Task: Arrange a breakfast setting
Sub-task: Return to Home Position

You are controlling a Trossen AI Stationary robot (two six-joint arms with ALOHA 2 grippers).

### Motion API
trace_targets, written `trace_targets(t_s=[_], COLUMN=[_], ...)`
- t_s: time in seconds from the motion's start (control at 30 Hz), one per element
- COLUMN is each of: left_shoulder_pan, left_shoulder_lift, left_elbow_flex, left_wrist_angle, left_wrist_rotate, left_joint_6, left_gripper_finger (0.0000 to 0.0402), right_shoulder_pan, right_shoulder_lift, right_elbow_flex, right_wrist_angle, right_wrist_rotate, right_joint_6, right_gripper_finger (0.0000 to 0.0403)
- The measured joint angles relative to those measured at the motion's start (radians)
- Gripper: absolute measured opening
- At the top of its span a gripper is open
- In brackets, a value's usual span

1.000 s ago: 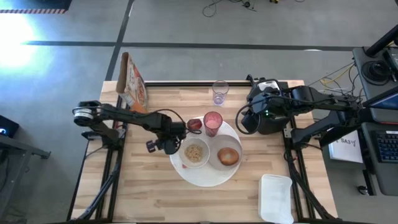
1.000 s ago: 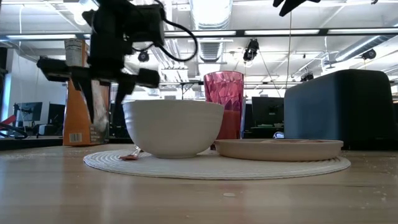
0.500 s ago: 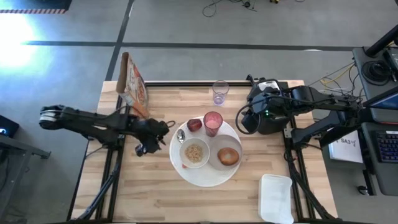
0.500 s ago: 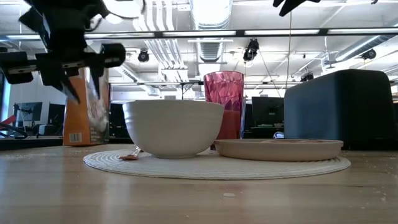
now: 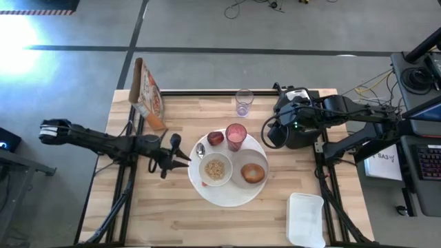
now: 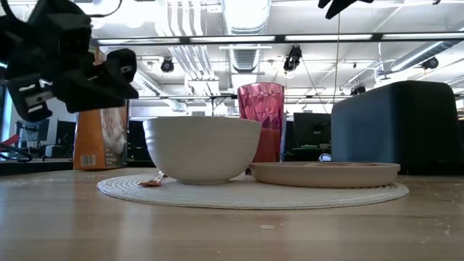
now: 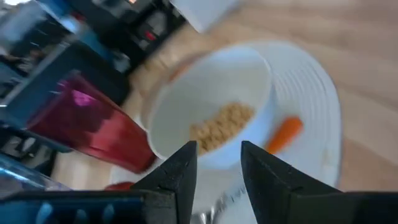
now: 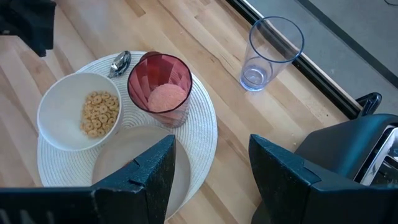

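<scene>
The big white plate (image 5: 231, 196) sits mid-table. On it stand the small bowl (image 5: 216, 169) with cereal, the small plate (image 5: 242, 180) bearing the bread ring (image 5: 253, 172), the pink cup (image 5: 236, 136) and the dark-red fruit (image 5: 216, 138). The metal spoon (image 5: 200, 149) lies on the plate's far-left rim. My left gripper (image 5: 178, 153) hovers just left of the plate, open and empty, pointing at the bowl (image 7: 217, 118). My right gripper (image 8: 211, 168) hangs open, high over the table's far right.
A cereal box (image 5: 148, 93) stands at the far left corner. A clear glass (image 5: 243, 102) stands at the far edge behind the cup. A white tray (image 5: 305, 219) lies at the near right. A small orange piece (image 7: 286, 132) lies on the big plate beside the bowl.
My left gripper has risen a little, staying just off the plate's left rim. It has tipped from pointing down to nearly level. The spoon stays on the plate.
</scene>
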State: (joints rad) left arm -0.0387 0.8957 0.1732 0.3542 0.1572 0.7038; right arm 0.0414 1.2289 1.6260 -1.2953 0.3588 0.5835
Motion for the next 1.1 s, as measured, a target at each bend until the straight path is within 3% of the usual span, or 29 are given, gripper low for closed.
trace_targets(t_s=[0.2,0.47,0.83,1.1], left_shoulder_pan=[0.0,0.0,0.0,0.0], left_shoulder_lift=[0.002,0.002,-0.003,-0.196], left_elbow_flex=[-0.075,-0.091,-0.092,-0.093], left_wrist_angle=[0.179,0.165,0.078,-0.188], left_wrist_rotate=[0.0,-0.041,-0.113,-0.083], left_joint_6=[-0.139,-0.075,-0.032,-0.032], left_gripper_finger=[0.0086,0.0067,0.0066,0.0066], right_shoulder_pan=[0.0,0.0,0.0,0.0], right_shoulder_lift=[0.0,0.0,0.0,0.0], right_elbow_flex=[0.0,0.0,0.0,0.002], right_wrist_angle=[0.0,0.0,0.0,0.001], right_wrist_rotate=[0.0,0.0,0.0,0.0], right_joint_6=[0.0,0.0,0.0,0.0], right_gripper_finger=[0.0192,0.0192,0.0192,0.0192])
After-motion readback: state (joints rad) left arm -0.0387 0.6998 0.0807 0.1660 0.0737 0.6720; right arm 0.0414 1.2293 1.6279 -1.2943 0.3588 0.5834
